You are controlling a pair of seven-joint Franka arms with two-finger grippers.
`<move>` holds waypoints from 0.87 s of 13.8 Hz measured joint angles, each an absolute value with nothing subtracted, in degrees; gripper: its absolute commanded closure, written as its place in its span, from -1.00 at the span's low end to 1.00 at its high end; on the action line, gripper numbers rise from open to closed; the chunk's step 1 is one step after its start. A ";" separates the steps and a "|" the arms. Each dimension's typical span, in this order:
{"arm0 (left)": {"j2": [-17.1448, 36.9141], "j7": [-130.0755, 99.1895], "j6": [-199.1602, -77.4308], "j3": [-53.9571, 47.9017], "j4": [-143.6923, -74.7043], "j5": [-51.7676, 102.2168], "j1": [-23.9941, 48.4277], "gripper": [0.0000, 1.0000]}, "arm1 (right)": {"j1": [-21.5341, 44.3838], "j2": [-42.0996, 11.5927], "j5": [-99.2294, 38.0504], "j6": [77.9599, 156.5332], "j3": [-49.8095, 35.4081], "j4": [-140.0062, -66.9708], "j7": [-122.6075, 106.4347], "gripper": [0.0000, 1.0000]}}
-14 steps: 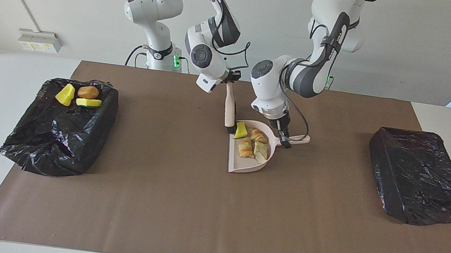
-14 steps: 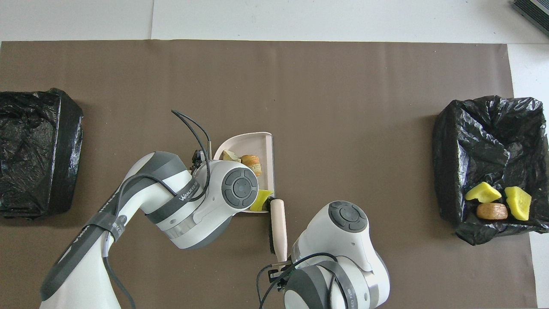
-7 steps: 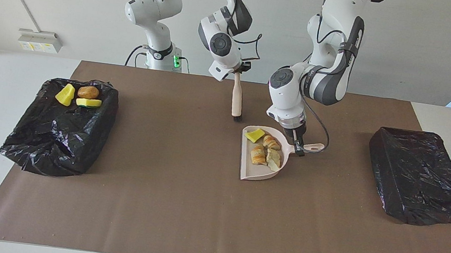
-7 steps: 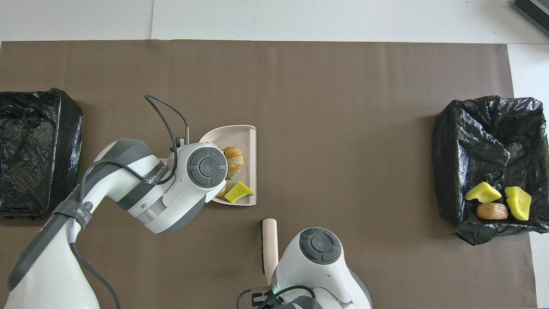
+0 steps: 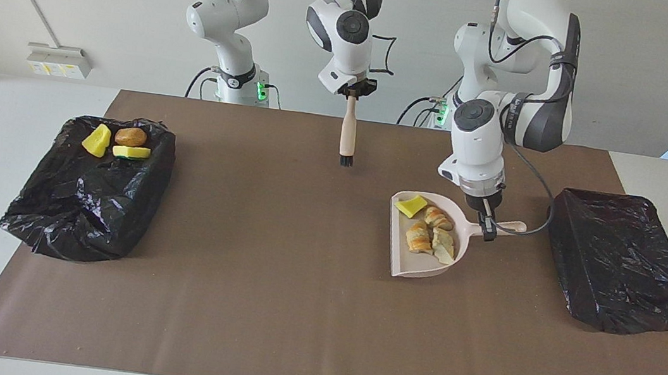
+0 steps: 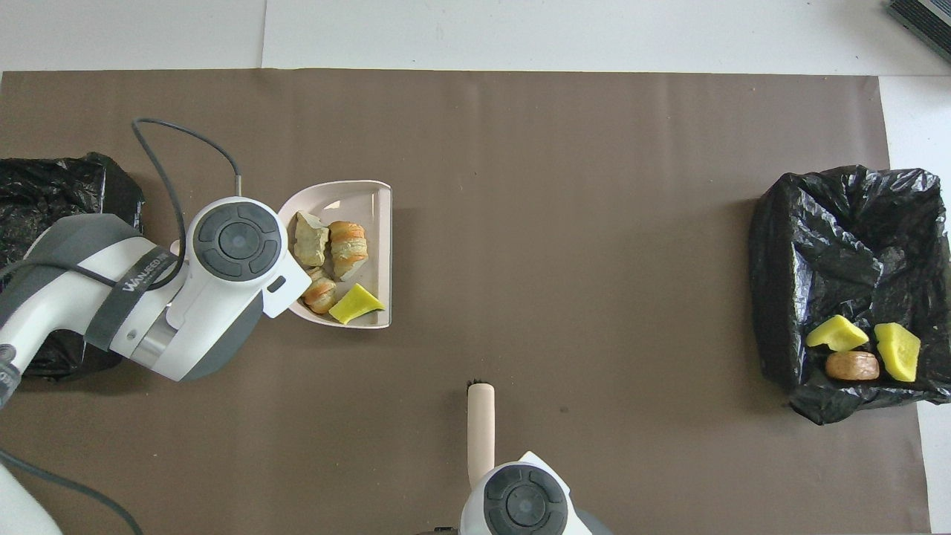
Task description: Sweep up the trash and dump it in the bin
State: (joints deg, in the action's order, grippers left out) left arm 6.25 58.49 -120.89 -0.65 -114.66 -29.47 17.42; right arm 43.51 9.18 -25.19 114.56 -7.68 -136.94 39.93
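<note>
Trash [image 5: 429, 228] in dustpan [image 5: 410, 264], between two black bins [image 5: 621, 261].

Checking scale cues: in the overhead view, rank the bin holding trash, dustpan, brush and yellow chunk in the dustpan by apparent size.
1. Bin
2. Dustpan
3. Brush, partly hidden by the right arm and raised, so unsure
4. Yellow chunk

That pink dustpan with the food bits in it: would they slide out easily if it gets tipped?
Probably yes. The dustpan looks smooth and hard, with an open front edge. The four pieces lie loose across the pan; the yellow one looks spongy and light. The left gripper, shut on the handle, holds it about level.
</note>
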 measured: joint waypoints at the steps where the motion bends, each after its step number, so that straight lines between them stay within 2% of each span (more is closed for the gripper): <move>1: 4.93 59.18 -120.89 -0.62 -114.61 -29.05 15.91 1.00 | 43.10 8.91 -25.08 116.17 -7.66 -138.38 39.88 1.00; 4: 0.28 62.77 -120.83 -0.46 -114.48 -25.32 9.75 1.00 | 43.01 8.23 -24.67 118.44 -7.62 -141.19 39.46 1.00; 7: -4.27 72.71 -120.81 0.19 -114.26 -20.36 0.53 1.00 | 43.12 8.18 -24.29 119.98 -7.64 -141.98 38.32 1.00; 12: -5.05 81.21 -121.36 0.60 -112.48 -19.41 -15.36 1.00 | 44.68 7.48 -21.79 125.01 -7.86 -143.28 37.32 1.00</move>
State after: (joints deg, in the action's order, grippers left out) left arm -5.05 81.21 -121.36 0.60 -112.48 -19.41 -15.36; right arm 44.68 7.48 -21.79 125.01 -7.86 -143.28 37.32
